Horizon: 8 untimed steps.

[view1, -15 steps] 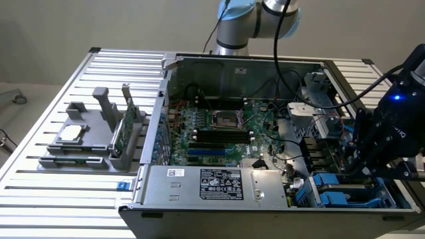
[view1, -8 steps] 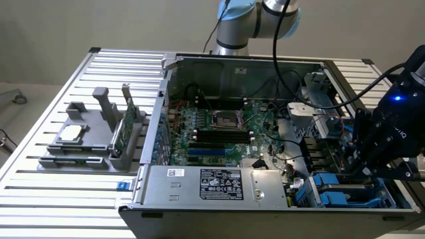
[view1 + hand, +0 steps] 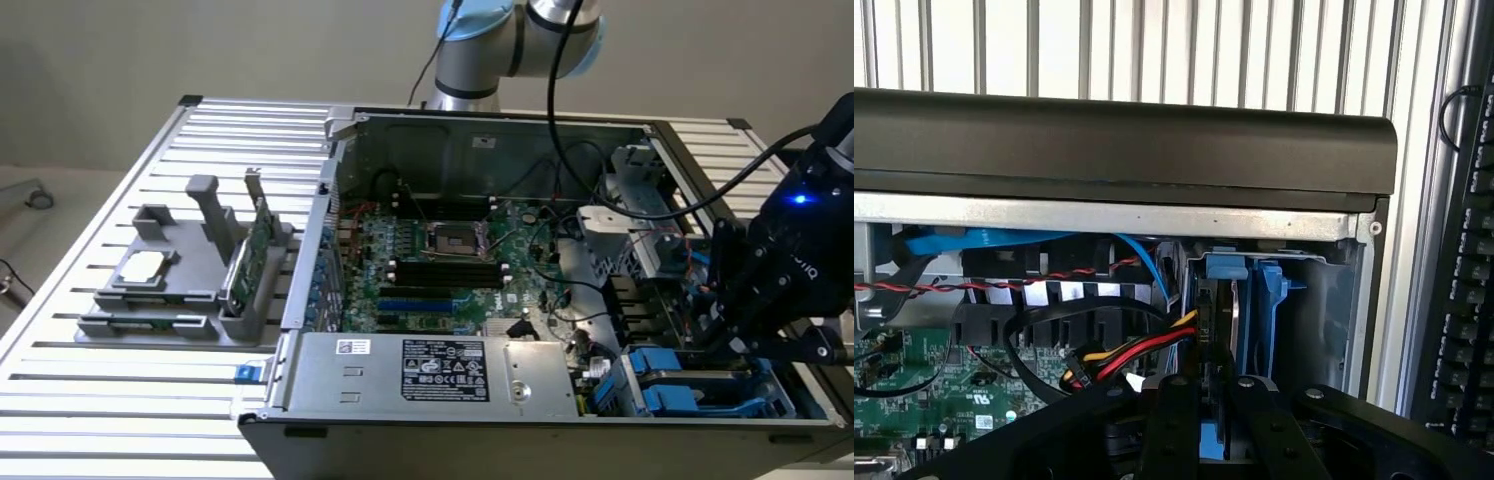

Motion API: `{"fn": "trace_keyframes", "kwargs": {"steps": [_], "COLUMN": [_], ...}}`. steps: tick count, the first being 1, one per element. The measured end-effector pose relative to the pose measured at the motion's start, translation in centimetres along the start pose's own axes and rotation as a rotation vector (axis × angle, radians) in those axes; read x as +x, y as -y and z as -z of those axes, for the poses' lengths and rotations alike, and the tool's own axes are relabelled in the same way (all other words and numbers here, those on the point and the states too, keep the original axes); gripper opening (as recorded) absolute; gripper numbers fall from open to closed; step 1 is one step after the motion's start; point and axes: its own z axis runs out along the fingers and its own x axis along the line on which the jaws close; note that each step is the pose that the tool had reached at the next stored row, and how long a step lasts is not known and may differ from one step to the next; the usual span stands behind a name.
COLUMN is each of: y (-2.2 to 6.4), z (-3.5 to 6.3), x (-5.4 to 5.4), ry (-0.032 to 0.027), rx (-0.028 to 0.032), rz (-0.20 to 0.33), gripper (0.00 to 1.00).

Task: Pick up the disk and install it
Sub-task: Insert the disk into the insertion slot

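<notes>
The disk [image 3: 1221,325] stands edge-on in the blue drive bay [image 3: 1270,310] at the corner of the open computer case [image 3: 534,440]. I see its thin dark edge with a blue carrier rail at its end. My gripper [image 3: 1214,432] is shut on the disk, one black finger [image 3: 1172,425] on each flat side and blue plastic showing between them. In the exterior view my gripper [image 3: 727,340] hangs over the blue bay [image 3: 674,380] at the case's near corner on the exterior view's right. There the gripper body hides the disk.
Red, yellow and black cables [image 3: 1139,348] and a blue cable [image 3: 984,240] run close beside the bay. The motherboard [image 3: 441,260] and silver power supply [image 3: 427,370] fill the case. A grey holder [image 3: 180,290] with a chip and green card stands outside. A keyboard [image 3: 1466,300] lies beyond the case.
</notes>
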Motion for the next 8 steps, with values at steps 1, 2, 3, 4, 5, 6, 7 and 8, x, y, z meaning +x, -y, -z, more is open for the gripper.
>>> {"fn": "trace_keyframes", "kwargs": {"steps": [1,2,3,4,5,6,7,8], "y": [0.00,0.00,0.00,0.00,0.00,0.00,0.00,0.00], "z": [0.00,0.00,0.00,0.00,0.00,0.00,0.00,0.00], "x": [0.00,0.00,0.00,0.00,0.00,0.00,0.00,0.00], "ry": [0.0000,0.0000,-0.0001,-0.0001,-0.0001,-0.0001,-0.0001,-0.0001], "rx": [0.0000,0.0000,0.0000,0.0000,0.0000,0.0000,0.0000,0.0001], "rz": [0.000,0.000,0.000,0.000,0.000,-0.001,-0.001,-0.002], "gripper": [0.16,0.16,0.16,0.16,0.16,0.16,0.16,0.16]}}
